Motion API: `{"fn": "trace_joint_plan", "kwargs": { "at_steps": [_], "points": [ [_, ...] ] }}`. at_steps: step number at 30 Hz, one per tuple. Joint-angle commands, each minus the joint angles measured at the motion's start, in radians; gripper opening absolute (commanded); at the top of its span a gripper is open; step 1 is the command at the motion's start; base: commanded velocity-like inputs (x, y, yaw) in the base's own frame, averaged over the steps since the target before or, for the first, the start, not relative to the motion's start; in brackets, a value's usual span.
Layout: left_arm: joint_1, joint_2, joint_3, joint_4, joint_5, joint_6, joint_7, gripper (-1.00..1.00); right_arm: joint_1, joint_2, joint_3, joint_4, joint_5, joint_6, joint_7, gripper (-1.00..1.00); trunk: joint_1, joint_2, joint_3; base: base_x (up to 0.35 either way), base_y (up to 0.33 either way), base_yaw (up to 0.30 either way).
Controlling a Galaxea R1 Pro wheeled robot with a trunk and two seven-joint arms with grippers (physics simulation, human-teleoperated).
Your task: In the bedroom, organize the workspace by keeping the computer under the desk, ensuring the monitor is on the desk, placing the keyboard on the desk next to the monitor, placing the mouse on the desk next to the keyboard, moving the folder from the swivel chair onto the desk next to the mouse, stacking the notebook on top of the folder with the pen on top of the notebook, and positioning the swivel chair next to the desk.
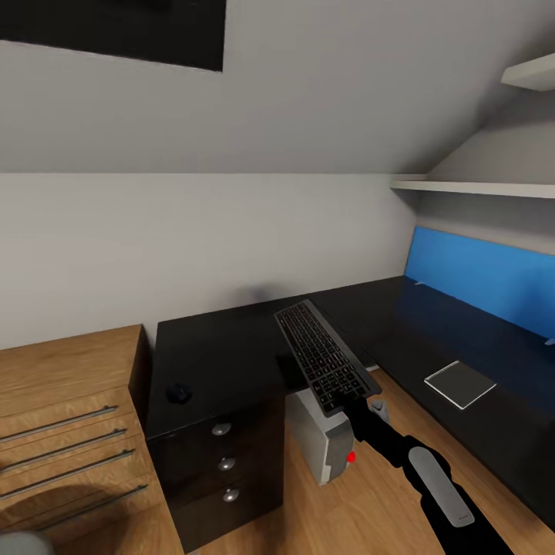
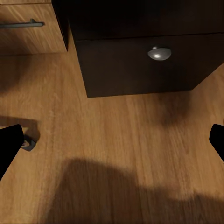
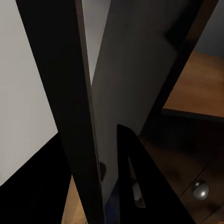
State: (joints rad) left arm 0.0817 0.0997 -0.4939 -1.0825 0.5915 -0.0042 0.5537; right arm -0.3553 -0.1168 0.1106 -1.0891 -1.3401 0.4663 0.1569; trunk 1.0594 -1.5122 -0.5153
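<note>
Clenching the near end of the keyboard (image 1: 325, 357), the right fingers (image 1: 356, 403) held it tilted above the black bench (image 1: 223, 354), over the computer (image 1: 322, 441) standing on the floor. The mouse (image 1: 179, 393) lay on the bench's left part. The left fingers (image 2: 10, 145) were spread open over the floor.

keyboard (image 3: 74, 116) edge-on against end effector finger (image 3: 140, 186)

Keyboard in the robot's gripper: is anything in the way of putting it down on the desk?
Nothing visible blocks it. The right gripper holds the keyboard above the desk, and the dark top below it looks bare. The mouse sits off toward the desk's left end, and a flat grey pad lies further right.
</note>
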Motion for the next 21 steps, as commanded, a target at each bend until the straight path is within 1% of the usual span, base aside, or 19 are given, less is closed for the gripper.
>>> {"fn": "trace_joint_plan", "kwargs": {
  "at_steps": [1, 2, 7, 21],
  "points": [
    [0.000, 0.002, -0.003, -0.002, 0.007, 0.000, 0.006, 1.00, -0.001, -0.001, 0.001, 0.002, 0.000, 0.001, 0.002, -1.00, 0.000, -0.001, -0.001, 0.000, -0.061, 0.000],
    [0.000, 0.003, -0.003, -0.002, 0.007, 0.000, 0.005, 1.00, -0.001, -0.001, 0.000, 0.006, 0.006, -0.002, 0.004, -1.00, 0.000, -0.001, -0.001, 0.000, -0.153, 0.000],
    [0.000, 0.003, -0.003, -0.002, 0.008, 0.002, 0.004, 1.00, -0.001, -0.001, 0.001, 0.006, 0.007, -0.003, 0.004, -1.00, 0.000, -0.001, -0.001, 0.000, -0.136, 0.000],
    [0.000, 0.003, -0.002, -0.002, 0.011, 0.004, 0.005, 1.00, -0.001, -0.001, 0.002, 0.008, 0.009, -0.007, 0.000, -1.00, 0.000, -0.001, -0.001, 0.004, -0.269, 0.000]
  ]
}}
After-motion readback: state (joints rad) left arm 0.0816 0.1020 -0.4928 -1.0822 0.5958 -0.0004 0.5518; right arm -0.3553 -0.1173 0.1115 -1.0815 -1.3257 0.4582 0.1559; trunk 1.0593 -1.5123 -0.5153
